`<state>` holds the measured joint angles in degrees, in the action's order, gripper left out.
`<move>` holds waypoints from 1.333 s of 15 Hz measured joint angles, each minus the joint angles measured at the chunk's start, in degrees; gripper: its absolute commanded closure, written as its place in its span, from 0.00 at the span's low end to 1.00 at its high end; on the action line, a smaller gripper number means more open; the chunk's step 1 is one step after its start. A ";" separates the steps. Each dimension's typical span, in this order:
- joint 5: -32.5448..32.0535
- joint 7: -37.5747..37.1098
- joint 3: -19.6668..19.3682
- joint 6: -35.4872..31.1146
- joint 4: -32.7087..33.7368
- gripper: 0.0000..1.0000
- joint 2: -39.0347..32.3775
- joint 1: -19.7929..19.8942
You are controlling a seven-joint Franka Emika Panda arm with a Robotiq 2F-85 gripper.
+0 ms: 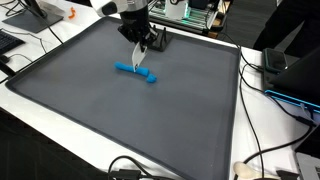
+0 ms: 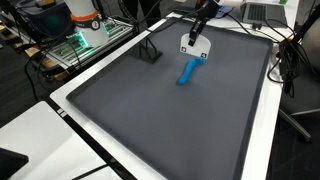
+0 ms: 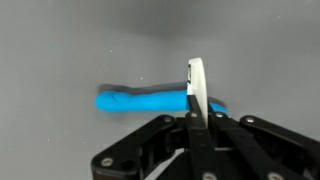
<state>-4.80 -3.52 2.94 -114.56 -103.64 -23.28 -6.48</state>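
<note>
Grey mat (image 2: 150, 120): pincer (image 3: 197, 120) clenched on white piece (image 2: 193, 47) above blue stick (image 3: 135, 101); wrist view shows piece edge-on.

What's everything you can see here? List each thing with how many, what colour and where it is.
blue bar: one, blue, lying flat on the mat, under the gripper.
white flat piece: one, white, held edge-on between the gripper's fingers, its tip by the blue bar; contact cannot be told.
black stand: one, black, on the mat near its edge.
mat: one, dark grey, covers most of the table.
table: one, white, shows around the mat.
cables: several, black, on the table beside the mat.
orange object: one, orange, among equipment off the mat.
gripper: one, black, shut on the white flat piece, over the mat.
</note>
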 measured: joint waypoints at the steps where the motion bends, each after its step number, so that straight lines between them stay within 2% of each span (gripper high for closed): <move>1: -0.22 0.30 -0.04 -0.07 0.19 0.99 -0.32 0.01; 20: -3.78 1.90 -0.05 -0.86 4.72 0.99 -7.16 -0.12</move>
<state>-8.58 -1.62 2.89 -115.41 -98.92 -30.44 -6.60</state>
